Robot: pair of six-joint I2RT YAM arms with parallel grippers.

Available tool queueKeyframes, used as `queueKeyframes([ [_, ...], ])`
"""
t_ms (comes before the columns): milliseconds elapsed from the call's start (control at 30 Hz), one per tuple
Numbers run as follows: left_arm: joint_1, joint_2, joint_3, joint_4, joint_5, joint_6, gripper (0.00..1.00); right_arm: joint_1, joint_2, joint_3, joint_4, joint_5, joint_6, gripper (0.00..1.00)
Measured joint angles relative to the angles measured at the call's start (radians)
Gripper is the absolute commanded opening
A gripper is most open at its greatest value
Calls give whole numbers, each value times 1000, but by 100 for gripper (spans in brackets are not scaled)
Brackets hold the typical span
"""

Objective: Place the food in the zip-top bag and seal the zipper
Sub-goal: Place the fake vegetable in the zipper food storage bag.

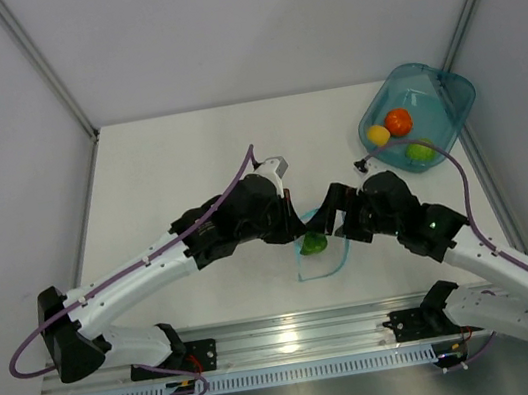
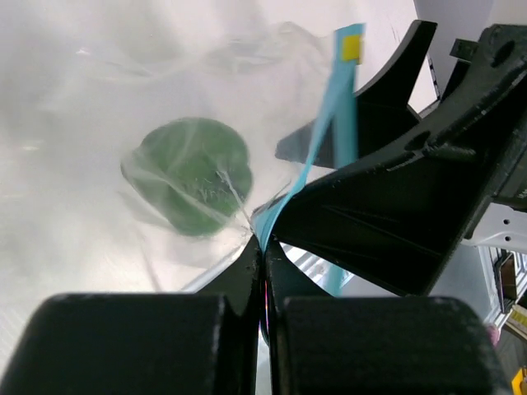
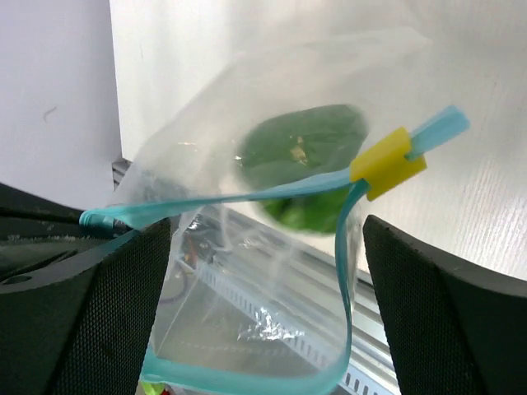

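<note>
Dark green food [image 1: 312, 243] is bagged, with the zip-top bag [image 1: 321, 259] pinched at the zipper [image 3: 247, 196] mid-desk [image 1: 169, 173] by closed left jaws and right jaws spread open; yellow [image 1: 378, 135], orange-red [image 1: 397, 121] and light green [image 1: 420, 152] pieces are left in the bowl [image 1: 456, 92], and sealing is not done.

1. White table [image 1: 167, 163], matte top, evenly lit.
2. Plain grey walls [image 1: 254, 17] at back and sides.
3. Metal corner posts [image 1: 41, 64] angle upward.
4. Shiny aluminium rail [image 1: 297, 336] at near edge, slotted cable duct [image 1: 273, 373] below.
</note>
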Motion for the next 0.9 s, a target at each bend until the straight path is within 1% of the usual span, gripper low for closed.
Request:
queueKeyframes([
  [300, 0, 0, 0, 0, -24, 0, 0, 10, -60, 30, -52, 1, -16, 99],
  [533, 0, 0, 0, -1, -35, 1, 1, 12, -93, 189, -142, 52, -78, 98],
  [700, 6, 0, -10, 8, -41, 1, 0, 2, -87, 313, -219, 150, -148, 97],
  [800, 8, 0, -21, 11, -41, 2, 1, -43, -60, 372, -259, 226, -200, 97],
  [900, 9, 0, -28, 15, -41, 8, 1, -131, -23, 406, -273, 303, -265, 97],
])
